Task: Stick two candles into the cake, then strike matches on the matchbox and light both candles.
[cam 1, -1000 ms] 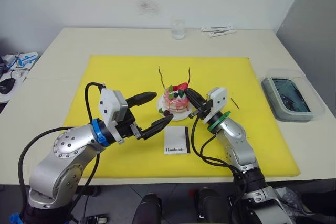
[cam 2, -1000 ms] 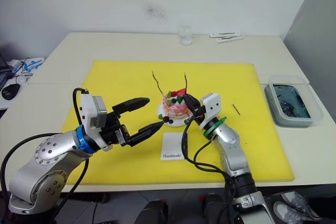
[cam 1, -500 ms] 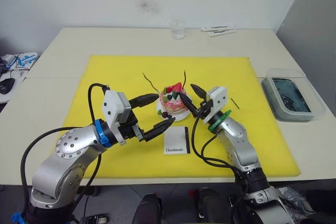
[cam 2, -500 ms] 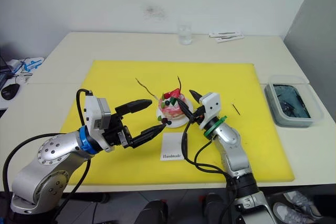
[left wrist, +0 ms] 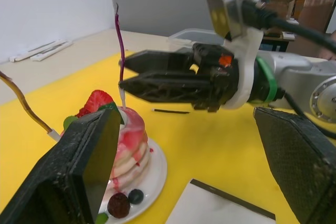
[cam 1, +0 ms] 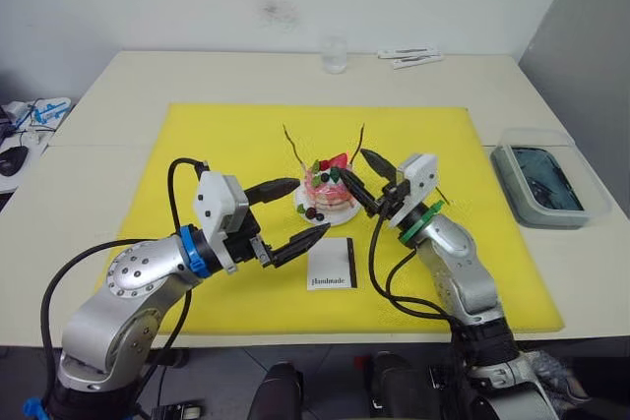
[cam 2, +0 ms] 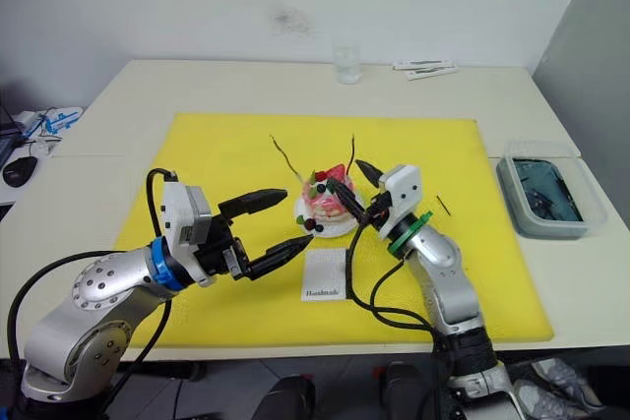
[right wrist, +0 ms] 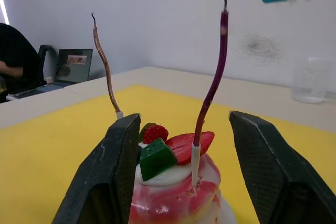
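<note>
Pale table (cam 1: 118,86); on it a yellow mat (cam 1: 217,145), clear cup (cam 1: 334,54), lidded container (cam 1: 543,180), two white strips (cam 1: 411,56)

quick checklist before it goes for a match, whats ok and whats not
1. Both candles stuck in the cake: ok, the purple one and the brown one both rise from the top.
2. Candles lit: not ok, no flame on either tip.
3. Right gripper free: ok, fingers open beside the cake, holding nothing.
4. Left gripper free: ok, open and holding nothing.
5. Matchbox reachable: ok, flat on the yellow mat in front of the cake.
6. Match located: one short dark stick lies on the mat by the right arm; second match cannot tell.
</note>
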`<state>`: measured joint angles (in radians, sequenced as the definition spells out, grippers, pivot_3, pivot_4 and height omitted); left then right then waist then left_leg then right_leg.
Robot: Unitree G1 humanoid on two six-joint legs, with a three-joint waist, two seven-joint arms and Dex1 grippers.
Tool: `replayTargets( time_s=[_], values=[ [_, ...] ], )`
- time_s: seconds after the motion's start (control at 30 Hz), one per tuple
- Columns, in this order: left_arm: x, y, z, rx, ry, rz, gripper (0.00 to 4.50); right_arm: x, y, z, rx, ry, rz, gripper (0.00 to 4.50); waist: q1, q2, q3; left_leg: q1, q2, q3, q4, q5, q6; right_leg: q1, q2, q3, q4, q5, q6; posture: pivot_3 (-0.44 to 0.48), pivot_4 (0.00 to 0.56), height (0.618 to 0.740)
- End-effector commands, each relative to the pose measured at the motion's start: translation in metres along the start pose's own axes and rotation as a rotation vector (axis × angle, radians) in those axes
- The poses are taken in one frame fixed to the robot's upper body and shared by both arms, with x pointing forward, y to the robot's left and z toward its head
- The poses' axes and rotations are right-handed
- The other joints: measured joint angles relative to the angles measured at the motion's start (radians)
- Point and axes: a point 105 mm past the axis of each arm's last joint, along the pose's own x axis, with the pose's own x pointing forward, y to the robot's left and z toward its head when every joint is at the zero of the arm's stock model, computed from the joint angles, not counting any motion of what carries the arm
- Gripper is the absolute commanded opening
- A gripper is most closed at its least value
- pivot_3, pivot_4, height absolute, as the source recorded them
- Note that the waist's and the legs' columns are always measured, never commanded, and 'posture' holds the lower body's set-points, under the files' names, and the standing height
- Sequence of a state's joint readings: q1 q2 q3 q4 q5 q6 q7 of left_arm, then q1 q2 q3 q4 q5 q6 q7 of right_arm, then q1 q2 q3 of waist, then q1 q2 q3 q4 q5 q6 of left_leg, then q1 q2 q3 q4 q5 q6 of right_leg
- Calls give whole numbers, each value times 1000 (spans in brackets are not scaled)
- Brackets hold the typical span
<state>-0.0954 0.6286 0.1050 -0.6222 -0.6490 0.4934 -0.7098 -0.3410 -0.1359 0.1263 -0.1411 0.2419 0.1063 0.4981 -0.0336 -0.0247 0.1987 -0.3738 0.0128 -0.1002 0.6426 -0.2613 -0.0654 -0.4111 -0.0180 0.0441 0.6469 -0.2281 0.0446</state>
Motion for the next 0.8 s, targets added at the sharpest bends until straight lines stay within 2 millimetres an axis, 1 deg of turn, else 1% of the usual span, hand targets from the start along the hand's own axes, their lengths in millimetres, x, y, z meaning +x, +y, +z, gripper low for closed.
replayTargets(
  time_s=[0.03,0.13,0.23,0.33,0.4,0.47,0.5,0.57,0.63,0.73,0.8],
  values=[
    [-5,2,7,32,-8,7,4500,-16,-1,22,-51,-25,39,2787,2,0,0,0,0,0,0,0,0,0,0,0,0,0,0,0,150,740],
    [-8,4,5,30,11,-4,4500,-39,2,28,-109,37,123,2787,2,0,0,-1,0,0,0,0,0,0,0,0,-1,0,-1,0,150,740],
    [-14,-1,-3,-36,74,-49,4500,-59,8,32,-131,126,217,2787,1,0,0,-1,0,0,0,0,0,0,0,0,-1,-2,-3,0,150,740],
    [-25,-9,-15,-223,164,-110,4500,-73,9,32,-154,223,287,2787,-7,0,0,0,0,0,0,0,0,-1,0,0,0,-3,-4,0,150,740],
    [-37,-11,-21,-445,220,-138,4500,-83,9,33,-166,282,335,2787,-6,0,1,0,1,0,0,0,0,-1,0,-1,0,-3,-4,0,150,740],
    [-45,-13,-26,-594,289,-167,4500,-90,10,34,-163,332,372,2787,-7,0,1,0,1,-1,0,0,0,-1,0,-2,0,-3,-4,0,150,740],
    [-48,-14,-27,-657,322,-182,4500,-93,12,34,-159,358,395,2787,-7,0,1,0,1,-2,1,0,0,-1,0,-2,1,-3,-4,0,150,740],
    [-51,-15,-27,-718,358,-199,4500,-96,14,35,-159,382,422,2787,-6,0,1,-1,1,-2,1,0,0,-1,0,-2,0,-3,-4,0,150,740],
    [-51,-10,-26,-809,347,-186,4500,-99,17,34,-144,407,447,2787,-5,0,1,-1,0,-2,1,0,0,-1,0,-2,0,-3,-4,0,150,740],
    [-51,-5,-39,-947,410,-160,4500,-106,23,32,-136,458,507,2189,0,0,1,-2,0,-2,1,0,0,-1,0,-2,-1,-3,-4,0,150,740],
    [-48,-1,-46,-1003,429,-135,4500,-108,23,30,-155,488,525,1483,1,0,1,-3,0,-2,1,0,0,-3,0,-2,0,-3,-4,0,150,740]
  ],
)
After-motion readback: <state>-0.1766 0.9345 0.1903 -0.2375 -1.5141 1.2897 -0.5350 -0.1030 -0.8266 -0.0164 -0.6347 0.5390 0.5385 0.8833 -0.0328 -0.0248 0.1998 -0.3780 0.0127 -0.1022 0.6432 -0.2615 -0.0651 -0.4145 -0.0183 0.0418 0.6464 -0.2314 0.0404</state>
